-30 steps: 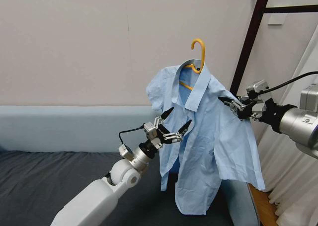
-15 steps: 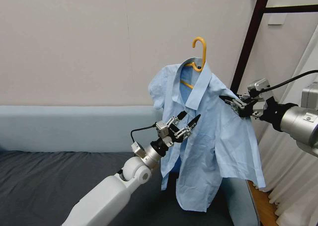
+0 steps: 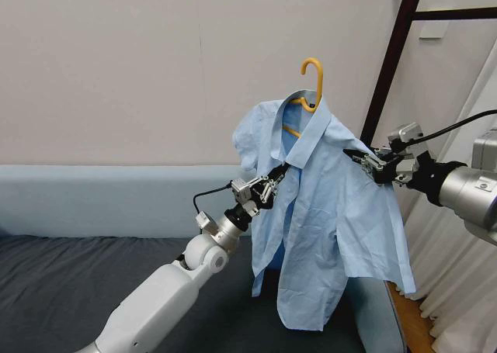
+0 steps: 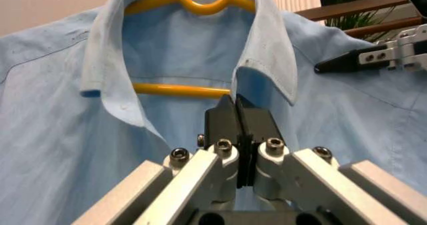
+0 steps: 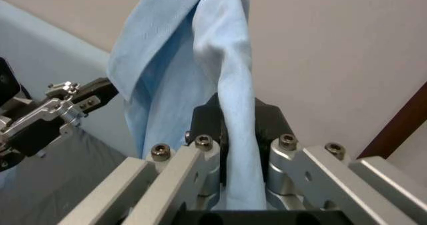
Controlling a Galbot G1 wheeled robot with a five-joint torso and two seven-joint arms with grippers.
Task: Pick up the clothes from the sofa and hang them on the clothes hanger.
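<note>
Pale wall [image 3: 116, 74] and a blue-grey sofa [image 3: 78, 205] lie before us. Our left gripper [image 3: 278, 174] has its jaws pressed together at the front edge of the light-blue shirt [image 3: 334, 213], just under the collar; we cannot tell whether cloth is caught. Above them a yellow hanger [image 3: 311, 77] sits inside the collar. Our right gripper [image 3: 365, 160] pinches the shirt's shoulder, a dark wooden rack [image 3: 388, 74] just beyond.

**Sofa with a dark seat and a pale blue back**
The sofa [image 3: 78, 287] stands along the wall, its pale blue backrest [image 3: 101, 202] behind the dark grey seat. Over its right end a light blue shirt [image 3: 326, 213] hangs on a yellow hanger [image 3: 318, 81], hem near the armrest [image 3: 377, 322].
</note>
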